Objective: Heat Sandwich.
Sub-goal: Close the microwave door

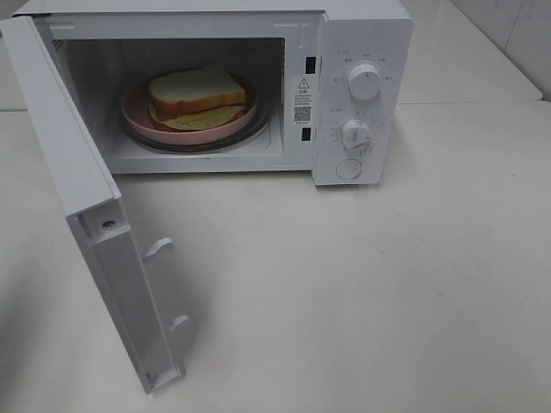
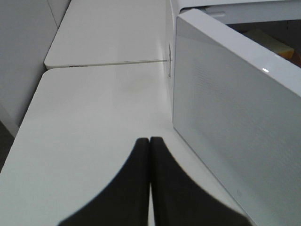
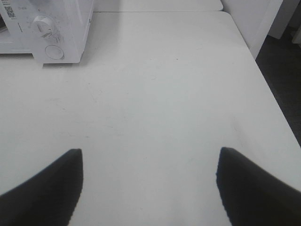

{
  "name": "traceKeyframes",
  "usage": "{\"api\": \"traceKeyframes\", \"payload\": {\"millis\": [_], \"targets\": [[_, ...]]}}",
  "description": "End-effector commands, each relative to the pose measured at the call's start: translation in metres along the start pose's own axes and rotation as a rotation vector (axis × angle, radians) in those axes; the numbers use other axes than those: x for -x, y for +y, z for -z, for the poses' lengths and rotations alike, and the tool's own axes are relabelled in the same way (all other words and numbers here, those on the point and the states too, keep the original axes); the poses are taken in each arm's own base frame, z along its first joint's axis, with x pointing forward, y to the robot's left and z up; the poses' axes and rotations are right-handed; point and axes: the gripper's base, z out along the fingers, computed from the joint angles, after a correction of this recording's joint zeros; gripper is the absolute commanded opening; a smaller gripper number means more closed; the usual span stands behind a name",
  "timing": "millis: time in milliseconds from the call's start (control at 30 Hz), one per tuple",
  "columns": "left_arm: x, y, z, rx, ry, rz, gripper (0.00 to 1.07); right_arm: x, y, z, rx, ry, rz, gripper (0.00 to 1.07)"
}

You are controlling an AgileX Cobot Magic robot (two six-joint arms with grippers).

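Observation:
The sandwich [image 1: 196,93], white bread with tan crust and pale yellow filling, lies on a round pink plate [image 1: 138,116] inside the white microwave [image 1: 362,52]. The microwave door [image 1: 95,232] stands wide open, swung out toward the front left. Neither arm shows in the exterior high view. In the left wrist view my left gripper [image 2: 149,141] is shut with its dark fingers [image 2: 136,188] pressed together on nothing, just outside the open door [image 2: 225,127]. My right gripper [image 3: 149,157] is open over bare table, its fingers [image 3: 47,188] far apart, with the microwave [image 3: 56,23] control panel ahead of it.
Two knobs [image 1: 365,82] and a round button [image 1: 348,169] sit on the microwave's right panel. The white table [image 1: 362,292] spreads in front and to the right. A seam between two tabletops [image 2: 108,63] runs beside the microwave. The table's edge [image 3: 273,94] drops to dark floor.

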Motion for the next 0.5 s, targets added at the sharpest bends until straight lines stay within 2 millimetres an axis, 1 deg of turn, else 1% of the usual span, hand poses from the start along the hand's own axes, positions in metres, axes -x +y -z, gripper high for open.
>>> {"api": "traceKeyframes", "payload": {"millis": [33,67,100,200,233,367,400,467,500], "targets": [[-0.005,-0.002,-0.017,-0.013,-0.065,-0.004,0.0,-0.001,0.0,0.003,-0.003,-0.04,0.006,0.75],[-0.012,-0.004,-0.025,-0.02,-0.114,-0.005,0.0,-0.001,0.0,0.003,-0.003,-0.04,0.006,0.75],[-0.017,-0.004,-0.029,-0.024,-0.137,-0.008,0.0,-0.001,0.0,0.003,-0.003,-0.04,0.006,0.75],[-0.025,-0.006,-0.035,-0.03,-0.179,-0.015,0.0,-0.001,0.0,0.003,-0.003,-0.04,0.006,0.75],[-0.032,-0.007,-0.039,-0.038,-0.217,-0.022,0.0,-0.001,0.0,0.003,-0.003,-0.04,0.006,0.75],[-0.039,-0.008,-0.045,-0.048,-0.267,-0.025,0.0,-0.001,0.0,0.003,-0.003,-0.04,0.006,0.75],[-0.043,-0.009,-0.05,-0.053,-0.276,-0.024,0.0,-0.001,0.0,0.003,-0.003,-0.04,0.006,0.75],[-0.048,-0.01,-0.056,-0.058,-0.261,-0.017,0.0,-0.001,0.0,0.003,-0.003,-0.04,0.006,0.75],[-0.048,-0.01,-0.056,-0.058,-0.261,-0.017,0.0,-0.001,0.0,0.003,-0.003,-0.04,0.006,0.75]]}}
